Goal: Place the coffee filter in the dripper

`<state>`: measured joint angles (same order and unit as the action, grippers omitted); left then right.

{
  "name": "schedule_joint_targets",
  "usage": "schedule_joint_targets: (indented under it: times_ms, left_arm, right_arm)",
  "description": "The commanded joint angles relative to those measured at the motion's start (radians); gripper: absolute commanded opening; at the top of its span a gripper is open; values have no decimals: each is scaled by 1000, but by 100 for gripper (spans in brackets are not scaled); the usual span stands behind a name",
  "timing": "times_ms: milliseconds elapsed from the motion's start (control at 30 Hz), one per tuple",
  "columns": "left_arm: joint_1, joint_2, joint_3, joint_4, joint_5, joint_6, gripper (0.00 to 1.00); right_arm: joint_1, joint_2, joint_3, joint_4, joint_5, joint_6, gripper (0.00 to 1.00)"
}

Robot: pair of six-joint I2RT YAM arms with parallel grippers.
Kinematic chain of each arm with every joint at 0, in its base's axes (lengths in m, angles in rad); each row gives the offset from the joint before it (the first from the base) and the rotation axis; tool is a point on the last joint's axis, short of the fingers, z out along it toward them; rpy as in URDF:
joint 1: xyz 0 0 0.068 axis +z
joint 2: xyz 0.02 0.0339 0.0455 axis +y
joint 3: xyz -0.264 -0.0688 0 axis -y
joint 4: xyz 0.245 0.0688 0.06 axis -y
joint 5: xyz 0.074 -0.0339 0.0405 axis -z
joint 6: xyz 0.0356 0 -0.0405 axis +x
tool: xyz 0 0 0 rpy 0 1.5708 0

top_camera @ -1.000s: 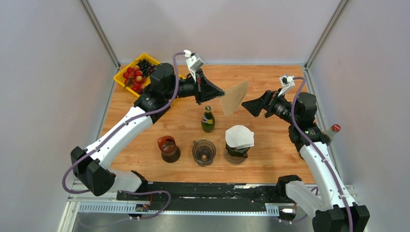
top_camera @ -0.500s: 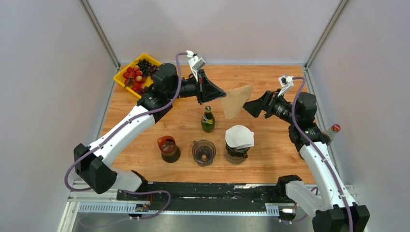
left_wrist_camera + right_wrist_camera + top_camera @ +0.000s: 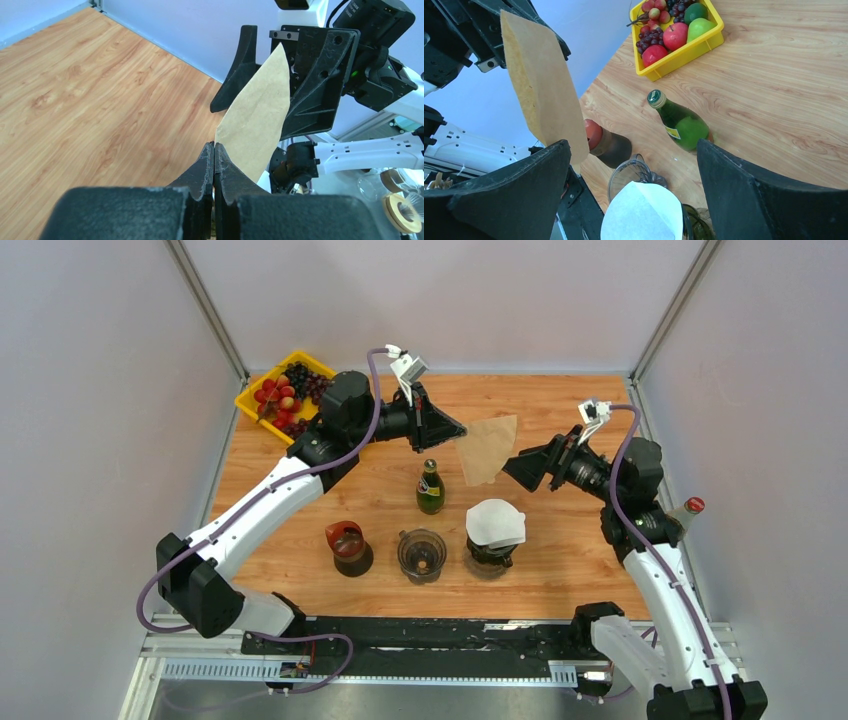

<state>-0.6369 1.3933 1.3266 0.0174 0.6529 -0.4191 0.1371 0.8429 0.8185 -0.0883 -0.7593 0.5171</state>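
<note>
A flat brown coffee filter [image 3: 486, 448] hangs in the air above the middle of the table. My left gripper [image 3: 460, 432] is shut on its near corner; the left wrist view shows the jaws pressed together on the paper [image 3: 257, 115]. Just right of the filter's free edge, my right gripper [image 3: 517, 466] stands wide open and pinches nothing. In the right wrist view the filter [image 3: 541, 85] runs down past that gripper's left finger. Below, near the front, sit a clear dripper [image 3: 421, 554], a red dripper [image 3: 346, 539] and a dark one holding a white filter [image 3: 495, 522].
A green glass bottle [image 3: 430, 488] stands upright under the held filter. A yellow tray [image 3: 250, 400] of fruit sits at the back left corner. A red-capped bottle [image 3: 690, 507] stands at the right edge, beside the right arm.
The left arm has kept the filter in much the same place. The right gripper has moved a little and stayed open.
</note>
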Motion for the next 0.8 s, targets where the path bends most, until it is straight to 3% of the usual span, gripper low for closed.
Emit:
schedule_joint_targets:
  times_ms: [0,167,400,667,767]
  left_arm:
    - [1,-5,10,10,3,-4,0]
    - [0,-8,7,10,1,-6,0]
    - [0,-24,0,2,0,4,0]
    - [0,-40,-8,-1,3,16,0]
    - [0,-42,-10,-3,4,21,0]
  right_arm:
    - [10,-9,18,58,-46,16,99]
    - [12,-19,23,58,-30,12,99]
    - [12,-39,23,-15,143,-14,100]
    - [13,-24,39,-50,173,-17,100]
    - [12,-16,52,-102,259,-32,100]
